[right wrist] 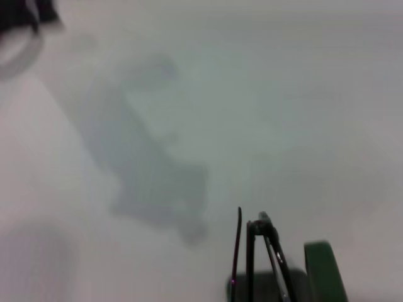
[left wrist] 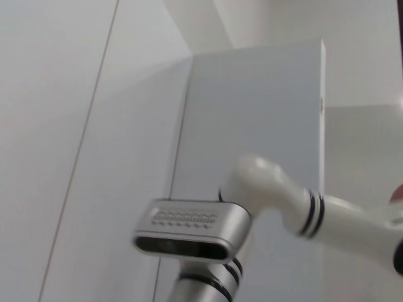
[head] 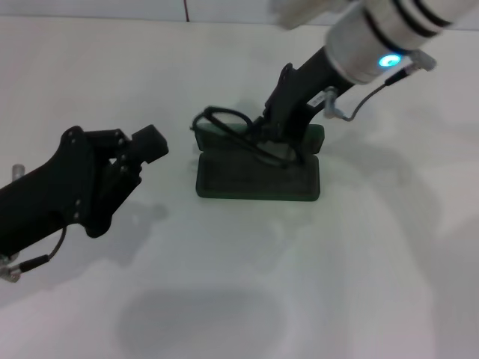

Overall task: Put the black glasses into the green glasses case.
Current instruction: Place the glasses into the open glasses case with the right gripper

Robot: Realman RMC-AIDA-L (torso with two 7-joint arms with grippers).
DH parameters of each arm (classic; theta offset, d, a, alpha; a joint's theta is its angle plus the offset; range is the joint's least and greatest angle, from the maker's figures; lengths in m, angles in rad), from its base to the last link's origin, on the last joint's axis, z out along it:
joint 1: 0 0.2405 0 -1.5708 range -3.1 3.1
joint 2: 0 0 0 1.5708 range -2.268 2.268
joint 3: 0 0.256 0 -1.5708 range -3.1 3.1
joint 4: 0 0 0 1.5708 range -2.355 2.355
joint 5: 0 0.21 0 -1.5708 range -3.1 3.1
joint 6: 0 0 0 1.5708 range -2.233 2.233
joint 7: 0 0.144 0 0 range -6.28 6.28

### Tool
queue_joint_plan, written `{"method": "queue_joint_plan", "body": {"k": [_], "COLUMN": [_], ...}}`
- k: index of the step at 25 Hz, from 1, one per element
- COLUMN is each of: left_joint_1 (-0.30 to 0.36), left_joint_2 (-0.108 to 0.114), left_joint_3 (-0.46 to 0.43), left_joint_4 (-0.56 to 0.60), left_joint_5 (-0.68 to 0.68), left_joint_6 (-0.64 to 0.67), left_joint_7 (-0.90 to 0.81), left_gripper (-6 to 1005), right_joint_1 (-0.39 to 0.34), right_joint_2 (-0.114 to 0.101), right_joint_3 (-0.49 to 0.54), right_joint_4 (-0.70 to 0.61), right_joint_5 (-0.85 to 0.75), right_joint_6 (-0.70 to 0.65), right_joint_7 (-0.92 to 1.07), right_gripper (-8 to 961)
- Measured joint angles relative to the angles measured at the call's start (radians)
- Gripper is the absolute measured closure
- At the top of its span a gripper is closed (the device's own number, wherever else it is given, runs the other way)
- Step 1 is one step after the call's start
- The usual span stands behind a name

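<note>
The green glasses case [head: 258,182] lies open in the middle of the white table, its lid [head: 314,137] standing up behind the tray. My right gripper [head: 271,132] reaches down over the case and is shut on the black glasses [head: 222,118]. One lens sticks out past the case's left end, and the temple arms slant down over the tray. In the right wrist view the glasses [right wrist: 252,251] and an edge of the case [right wrist: 324,270] show at the bottom. My left gripper [head: 150,144] is moving to the left of the case, apart from it.
The white table [head: 239,299] spreads all round the case. The left wrist view shows only the robot's head camera [left wrist: 189,229], the white right arm [left wrist: 315,211] and a wall.
</note>
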Motion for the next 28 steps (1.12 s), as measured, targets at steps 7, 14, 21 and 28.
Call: {"method": "queue_joint_plan", "body": {"k": [7, 14, 21, 28], "left_joint_1": [0.040, 0.086, 0.092, 0.088], "left_joint_2": [0.003, -0.015, -0.035, -0.049], "left_joint_3": [0.001, 0.008, 0.008, 0.006], "left_joint_4": [-0.002, -0.007, -0.014, -0.019], "left_joint_5": [0.002, 0.005, 0.031, 0.050], "left_joint_6": [-0.002, -0.001, -0.002, -0.011], "left_joint_7": [0.054, 0.120, 0.154, 0.161], "left_gripper": [978, 978, 978, 978], "right_joint_1": [0.235, 0.288, 0.282, 0.288], "right_joint_2": [0.002, 0.001, 0.001, 0.001], "right_joint_3": [-0.241, -0.376, -0.465, -0.475], "right_joint_4": [0.212, 0.248, 0.278, 0.294], "right_joint_5": [-0.028, 0.044, 0.086, 0.093], "right_joint_6": [0.108, 0.168, 0.217, 0.218], "right_joint_7": [0.132, 0.168, 0.171, 0.186], "right_gripper": [902, 901, 901, 901]}}
